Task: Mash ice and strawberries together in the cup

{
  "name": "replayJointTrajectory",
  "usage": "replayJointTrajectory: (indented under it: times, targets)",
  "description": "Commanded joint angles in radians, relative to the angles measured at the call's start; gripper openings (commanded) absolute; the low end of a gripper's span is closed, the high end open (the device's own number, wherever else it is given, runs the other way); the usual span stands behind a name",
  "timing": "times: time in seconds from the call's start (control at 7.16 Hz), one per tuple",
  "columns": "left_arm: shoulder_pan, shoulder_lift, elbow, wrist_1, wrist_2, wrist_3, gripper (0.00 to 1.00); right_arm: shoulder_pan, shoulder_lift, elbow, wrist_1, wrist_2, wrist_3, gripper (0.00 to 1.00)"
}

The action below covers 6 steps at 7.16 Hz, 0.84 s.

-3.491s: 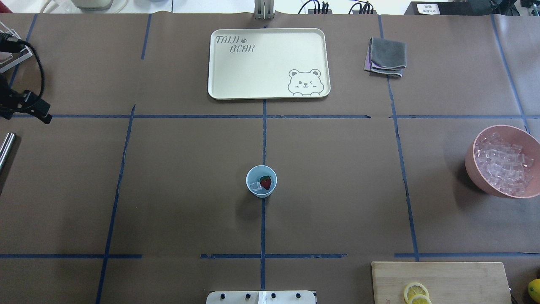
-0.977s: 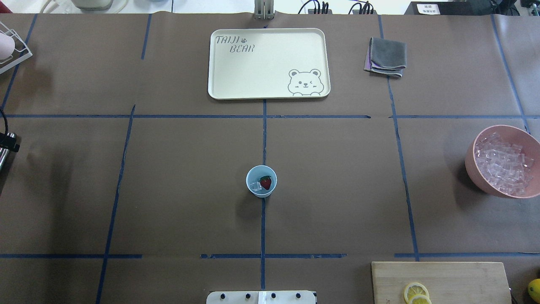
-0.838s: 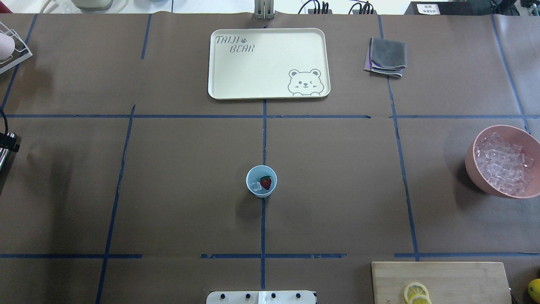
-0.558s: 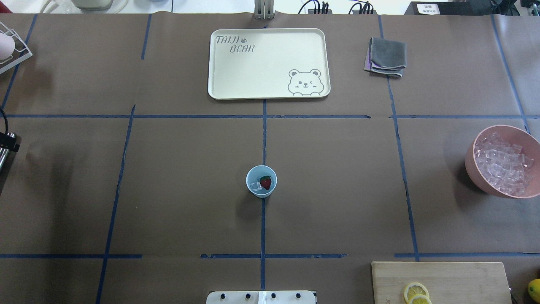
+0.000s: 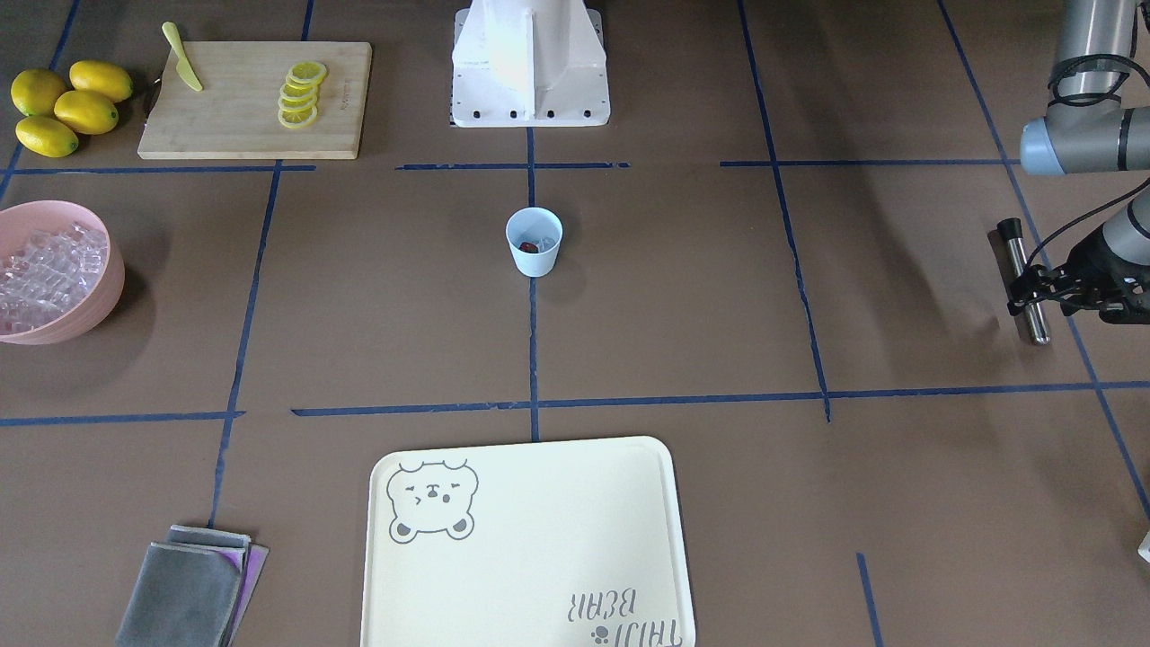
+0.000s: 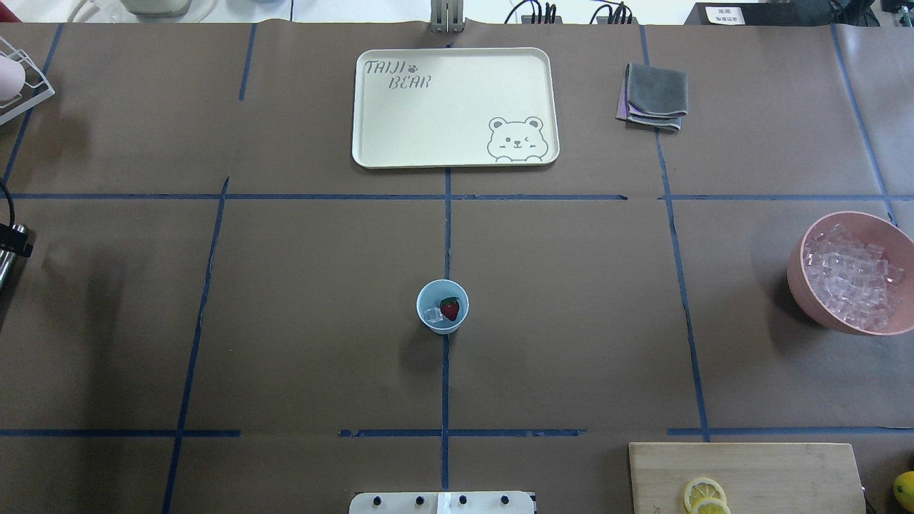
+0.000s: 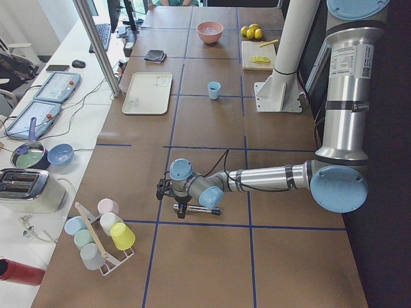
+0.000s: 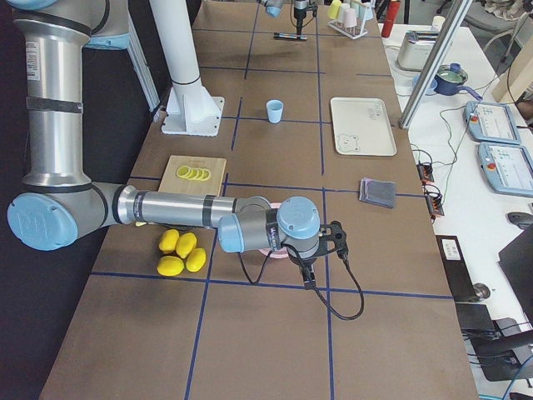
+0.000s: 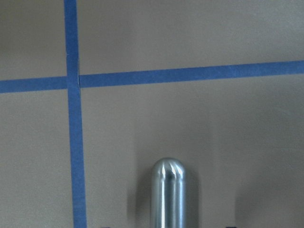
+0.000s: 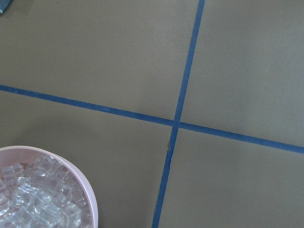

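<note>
One cup (image 6: 443, 307) at table centre; one strawberry (image 6: 450, 308) and ice (image 6: 432, 314) are seen inside overhead.
Frontally, one rod (image 5: 1018, 261) is straddled by the left gripper (image 5: 1029, 292); its grip, and the right gripper's (image 8: 307, 277), cannot be told.

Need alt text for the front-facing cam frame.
A pale blue cup holding a strawberry stands mid-table before the robot's white base. At the right edge the left gripper straddles a metal rod lying on the table; a pink bowl of ice cubes sits far left.

Brown table (image 6: 571, 285), blue tape grid (image 6: 321, 196), white side bench (image 7: 83, 135).
</note>
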Motion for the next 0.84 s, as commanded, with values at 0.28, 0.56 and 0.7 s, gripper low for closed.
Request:
replayJointTrajectory:
  times: [0.28,0.56,0.7]
  targets:
    - [0.008,0.0,0.013,0.0,0.0,0.0,0.86,-0.001,0.0,0.0,-0.001,0.001,0.0,0.99]
    - [0.008,0.0,0.013,0.0,0.0,0.0,0.86,-0.001,0.001,0.0,-0.001,-0.001,0.0,0.99]
    - [0.008,0.0,0.013,0.0,0.0,0.0,0.76,-0.001,0.001,0.0,-0.001,-0.001,0.0,0.99]
